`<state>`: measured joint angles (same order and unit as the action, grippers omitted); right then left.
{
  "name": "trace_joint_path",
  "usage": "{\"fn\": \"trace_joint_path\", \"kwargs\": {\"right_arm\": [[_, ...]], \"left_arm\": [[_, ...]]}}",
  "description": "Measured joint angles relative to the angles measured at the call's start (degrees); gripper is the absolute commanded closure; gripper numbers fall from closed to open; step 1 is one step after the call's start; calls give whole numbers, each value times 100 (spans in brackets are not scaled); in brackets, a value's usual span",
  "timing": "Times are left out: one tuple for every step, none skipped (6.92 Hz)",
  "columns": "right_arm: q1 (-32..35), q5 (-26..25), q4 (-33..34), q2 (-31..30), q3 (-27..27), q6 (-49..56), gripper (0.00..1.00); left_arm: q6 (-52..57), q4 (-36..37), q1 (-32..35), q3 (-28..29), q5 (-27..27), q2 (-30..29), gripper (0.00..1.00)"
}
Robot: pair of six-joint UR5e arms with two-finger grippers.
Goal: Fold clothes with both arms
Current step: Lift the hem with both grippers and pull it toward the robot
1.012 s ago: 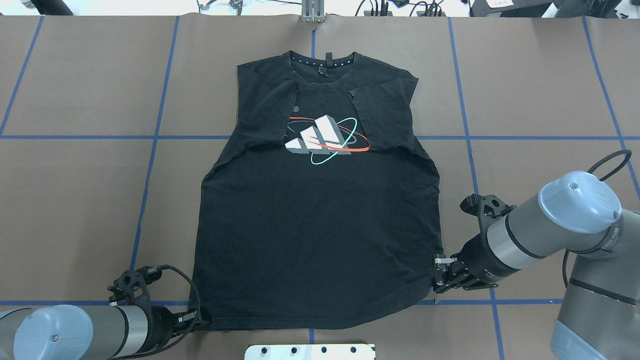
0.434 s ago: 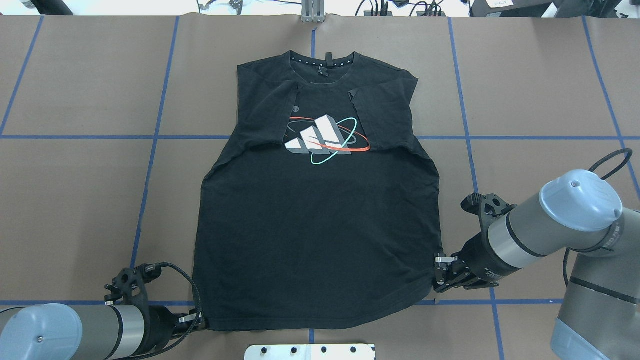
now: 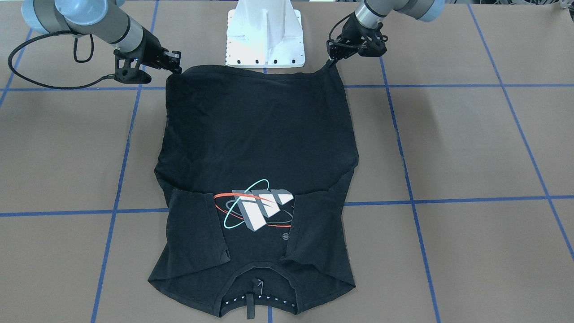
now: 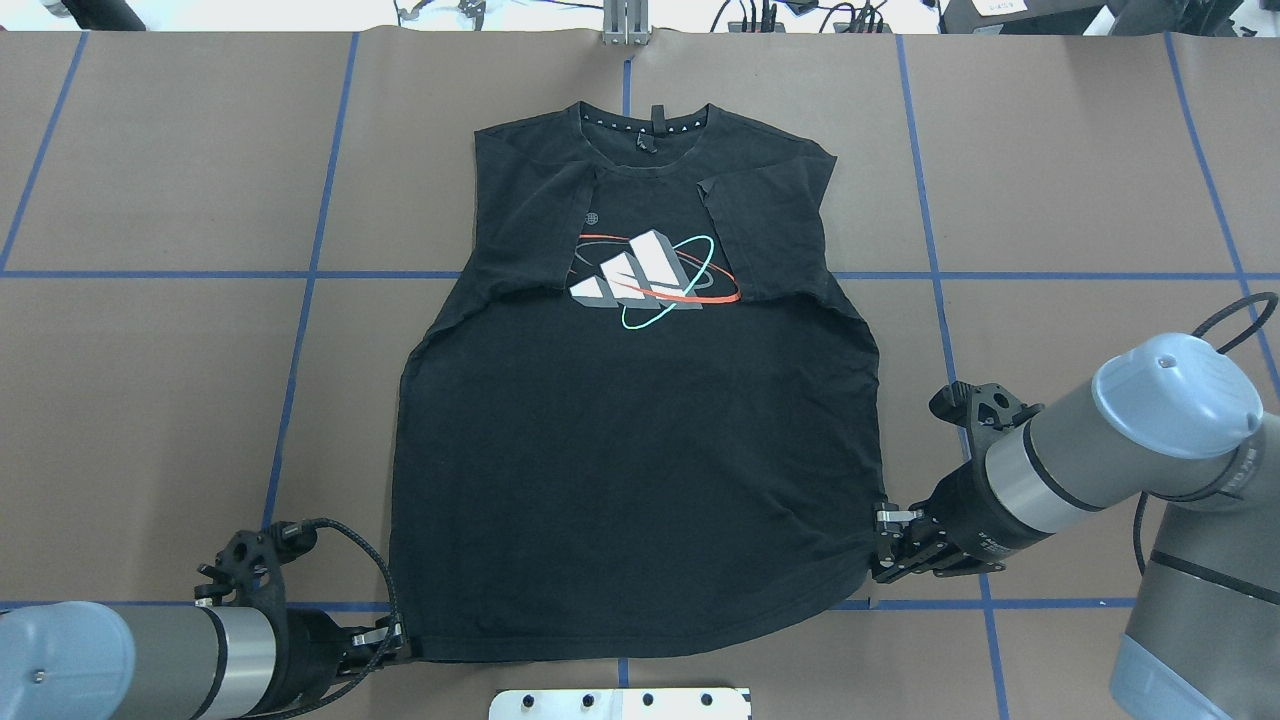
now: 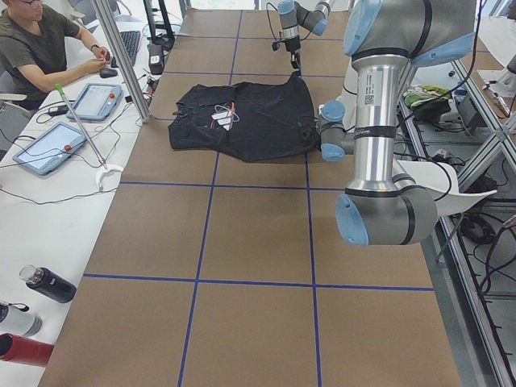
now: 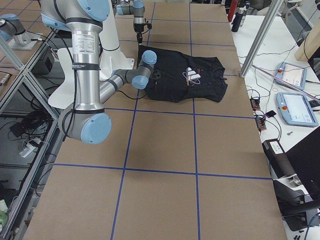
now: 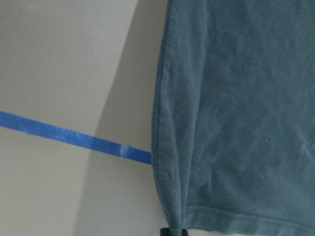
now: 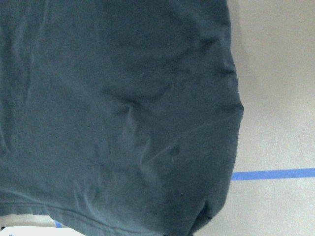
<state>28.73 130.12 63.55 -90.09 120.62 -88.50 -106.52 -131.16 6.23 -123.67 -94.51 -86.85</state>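
The black T-shirt (image 4: 640, 450) lies flat on the brown table with its logo (image 4: 650, 280) up and both sleeves folded inward. My left gripper (image 4: 392, 640) is shut on the hem's near left corner. My right gripper (image 4: 880, 545) is shut on the near right corner. In the front-facing view the hem runs stretched between the left gripper (image 3: 332, 57) and the right gripper (image 3: 176, 66), slightly raised at both corners. The left wrist view shows the shirt's corner (image 7: 172, 216) narrowing into the fingertips. The right wrist view shows dark cloth (image 8: 113, 113) filling most of the frame.
The white pedestal base (image 3: 265, 31) stands just behind the hem, between the arms. Blue tape lines (image 4: 300, 330) cross the table. In the left side view a person (image 5: 40, 48) sits at a side bench with tablets (image 5: 48, 145), and bottles (image 5: 44, 284) lie near.
The left gripper has risen slightly, and the right gripper has barely moved. The shirt's near left edge now hangs straighter, and the hem looks tauter.
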Motion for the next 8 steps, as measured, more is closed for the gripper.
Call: {"fn": "trace_joint_path", "kwargs": {"right_arm": [[108,310,-16,-116,168,-1,100],[292,895,-178,-296,296,-3,100],[446,1603,-578,-632,353,-7,100],[544,2276,-981,-1000,362,-27,100],[612,2778,-1350,-1244,371,-254,100],[576,3014,-1953,-1345,374,-902,100],[426,3105,-2746,-1373,356,-1767,100],[257,3118,-3333,-1358,289,-2414,100]], "left_arm": [[0,0,18,-323,-141,135,100],[2,-2,20,-629,-253,294,100],[4,0,12,-913,-498,478,100],[2,1,13,-1165,-1083,616,100],[-4,4,5,-1406,-1799,677,100],[-27,10,-45,-1606,-2334,697,100],[-152,16,-146,-1779,-2703,695,100],[-365,24,-252,-1911,-2882,681,100]]}}
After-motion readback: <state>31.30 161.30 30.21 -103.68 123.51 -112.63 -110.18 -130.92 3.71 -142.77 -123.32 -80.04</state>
